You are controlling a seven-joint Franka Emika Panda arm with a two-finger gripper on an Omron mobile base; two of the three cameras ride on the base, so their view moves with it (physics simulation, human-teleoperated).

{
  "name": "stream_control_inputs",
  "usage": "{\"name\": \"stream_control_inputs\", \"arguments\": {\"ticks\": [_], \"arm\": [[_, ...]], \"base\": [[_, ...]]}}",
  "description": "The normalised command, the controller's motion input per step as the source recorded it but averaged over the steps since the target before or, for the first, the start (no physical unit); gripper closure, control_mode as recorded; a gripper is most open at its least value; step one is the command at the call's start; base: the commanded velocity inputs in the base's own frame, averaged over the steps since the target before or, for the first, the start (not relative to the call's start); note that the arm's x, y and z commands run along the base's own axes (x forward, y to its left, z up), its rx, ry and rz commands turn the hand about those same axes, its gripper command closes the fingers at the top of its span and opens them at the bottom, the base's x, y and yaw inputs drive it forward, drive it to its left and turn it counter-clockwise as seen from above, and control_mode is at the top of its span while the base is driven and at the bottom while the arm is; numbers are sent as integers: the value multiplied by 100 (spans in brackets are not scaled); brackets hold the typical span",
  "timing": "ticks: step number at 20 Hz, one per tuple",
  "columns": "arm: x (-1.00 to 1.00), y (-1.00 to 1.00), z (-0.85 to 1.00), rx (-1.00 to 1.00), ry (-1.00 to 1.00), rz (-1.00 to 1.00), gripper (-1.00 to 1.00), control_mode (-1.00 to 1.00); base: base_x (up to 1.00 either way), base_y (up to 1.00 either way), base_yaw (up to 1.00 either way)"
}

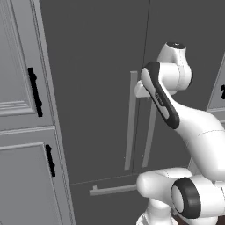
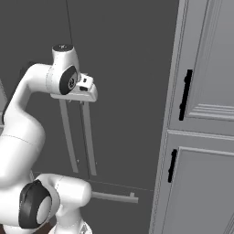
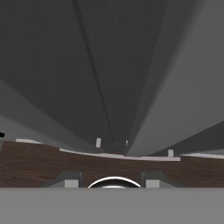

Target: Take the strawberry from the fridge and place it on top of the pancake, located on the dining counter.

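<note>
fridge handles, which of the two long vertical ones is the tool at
The right-hand door's handle, judging by the left base view: the tool sits at its top, while the left handle stands free.

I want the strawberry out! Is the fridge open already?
No, both doors of the fridge sit flat and shut behind their long handles.

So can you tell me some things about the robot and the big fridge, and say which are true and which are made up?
1. The fridge doors are shut. True.
2. The gripper is up by the tops of the fridge handles. True.
3. The robot is holding a strawberry. False: no strawberry is in its hand, and the fridge has not been opened.
4. The cabinets beside the fridge have long grey handles. False: their handles are short and black.
5. A horizontal bar handle sits below the two doors. True.
</note>
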Motion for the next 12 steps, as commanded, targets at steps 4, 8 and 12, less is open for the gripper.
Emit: {"name": "stream_control_inputs", "arguments": {"ticks": [4, 8, 12], "arm": [[0, 0, 0, 0, 0, 0, -100, 100], [0, 0, 0, 0, 0, 0, -100, 100], [0, 0, 0, 0, 0, 0, -100, 100]], "base": [[-2, 0, 0], [-26, 0, 0], [-46, -1, 0]]}}
